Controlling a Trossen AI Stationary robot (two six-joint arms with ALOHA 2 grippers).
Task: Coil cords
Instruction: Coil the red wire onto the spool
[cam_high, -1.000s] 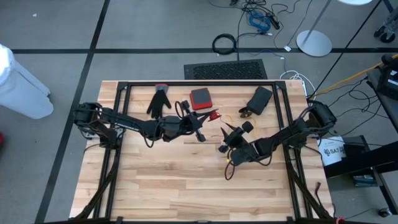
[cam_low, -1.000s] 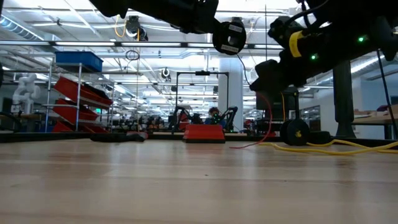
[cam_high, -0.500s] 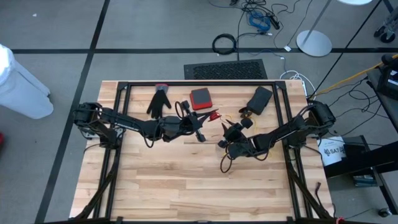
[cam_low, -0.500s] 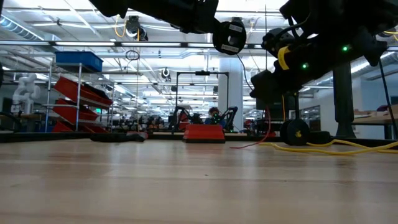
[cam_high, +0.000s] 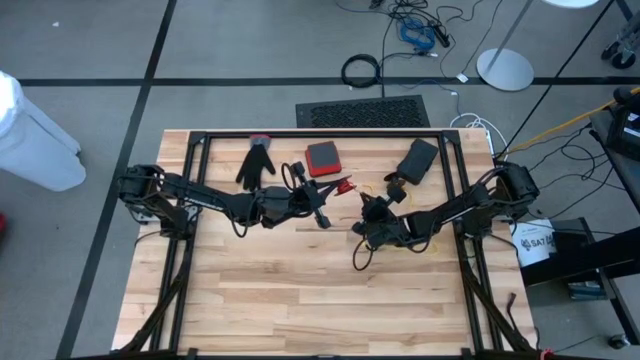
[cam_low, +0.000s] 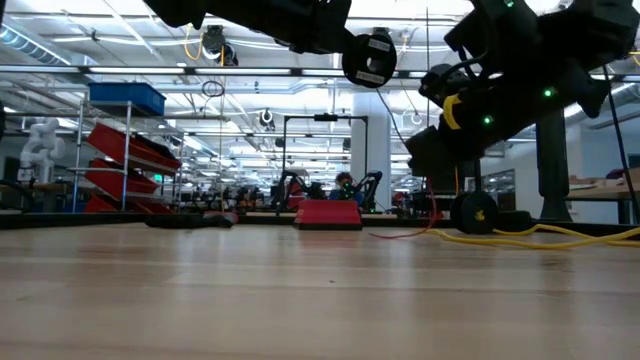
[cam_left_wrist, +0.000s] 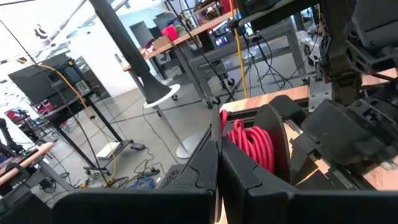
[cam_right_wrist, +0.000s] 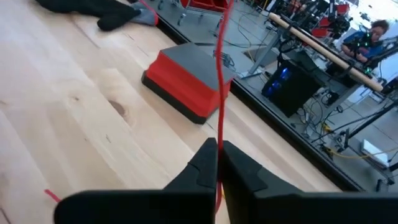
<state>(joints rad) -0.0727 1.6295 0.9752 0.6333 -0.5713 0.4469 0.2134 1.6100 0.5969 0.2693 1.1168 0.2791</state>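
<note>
A thin red cord (cam_right_wrist: 219, 74) runs toward the left gripper, clamped between the shut fingers of the right gripper (cam_right_wrist: 217, 163) near table centre, while the left gripper (cam_left_wrist: 219, 163), at its nine o'clock, pinches a red coil (cam_left_wrist: 252, 144).

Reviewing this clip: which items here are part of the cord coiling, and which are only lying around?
In the job:
- red cord, pinched in the right tool
- red coil at the shut left tool
- yellow cord

Lying about:
- black glove
- red-and-grey box
- black case
</note>
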